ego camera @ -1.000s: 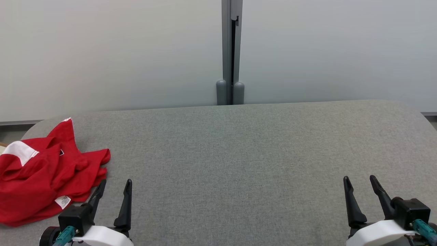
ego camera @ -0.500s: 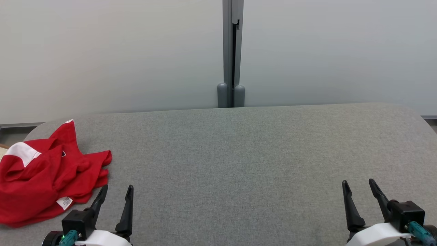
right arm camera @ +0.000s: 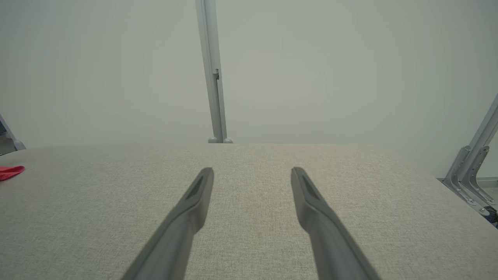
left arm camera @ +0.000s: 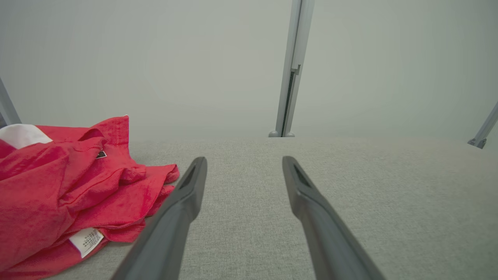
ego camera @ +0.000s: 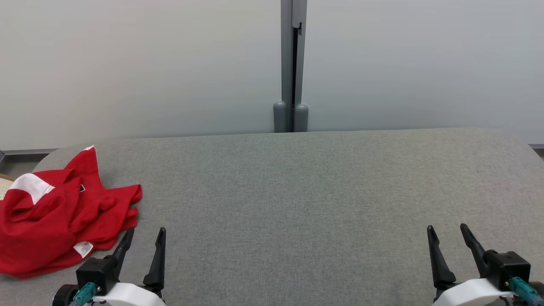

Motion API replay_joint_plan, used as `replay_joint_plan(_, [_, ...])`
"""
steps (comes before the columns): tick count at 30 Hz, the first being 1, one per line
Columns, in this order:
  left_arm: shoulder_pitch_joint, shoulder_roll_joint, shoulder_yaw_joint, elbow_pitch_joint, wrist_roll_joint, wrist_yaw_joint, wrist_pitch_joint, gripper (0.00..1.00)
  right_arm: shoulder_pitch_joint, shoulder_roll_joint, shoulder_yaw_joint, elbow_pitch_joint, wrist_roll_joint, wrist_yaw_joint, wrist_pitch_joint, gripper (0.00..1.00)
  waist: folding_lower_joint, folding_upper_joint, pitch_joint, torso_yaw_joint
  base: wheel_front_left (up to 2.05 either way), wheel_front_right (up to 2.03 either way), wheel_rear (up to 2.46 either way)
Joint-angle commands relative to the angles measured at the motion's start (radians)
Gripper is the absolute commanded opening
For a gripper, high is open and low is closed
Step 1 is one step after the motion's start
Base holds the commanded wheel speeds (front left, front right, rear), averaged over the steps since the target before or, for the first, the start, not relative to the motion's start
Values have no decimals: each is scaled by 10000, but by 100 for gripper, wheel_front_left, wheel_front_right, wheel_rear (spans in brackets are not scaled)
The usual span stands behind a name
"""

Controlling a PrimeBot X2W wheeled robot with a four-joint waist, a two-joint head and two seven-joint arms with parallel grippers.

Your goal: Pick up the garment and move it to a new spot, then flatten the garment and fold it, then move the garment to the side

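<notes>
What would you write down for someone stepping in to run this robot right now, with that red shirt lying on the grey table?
left gripper: open, empty, beside the garment's right edge.
right gripper: open, empty, over the bare right end of the table.
garment: red, crumpled in a heap at the table's left end.
Done: nothing yet.
Left: pick it up, move it, flatten, fold, set aside.

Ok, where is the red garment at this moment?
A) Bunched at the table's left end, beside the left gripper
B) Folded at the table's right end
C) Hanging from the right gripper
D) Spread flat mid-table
A: the red garment lies crumpled at the left end of the grey table, just left of the left gripper, which is open and holds nothing.
</notes>
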Motion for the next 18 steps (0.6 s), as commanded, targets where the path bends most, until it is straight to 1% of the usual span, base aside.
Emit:
replay_joint_plan(1, [-135, 50, 37, -34, -43, -14, 0, 100, 97, -2, -67, -76, 40, 0, -96, 100, 0, -1, 18, 116, 0, 0, 0])
replay_joint_plan(6, [-313, 72, 174, -132, -97, -13, 0, 100, 43, 46, -73, -277, 111, 0, -140, 100, 0, -1, 83, 696, 0, 0, 0])
replay_joint_plan(10, [-466, 212, 324, -246, -55, 1, 0, 100, -52, 91, 90, -484, 194, 0, -180, 100, 0, -1, 136, 1364, 0, 0, 0])
replay_joint_plan(18, [-607, 393, 594, -403, -72, 42, -2, 100, -106, 143, 379, -839, 65, 0, -126, 100, 0, -1, 254, 3211, 0, 0, 0])
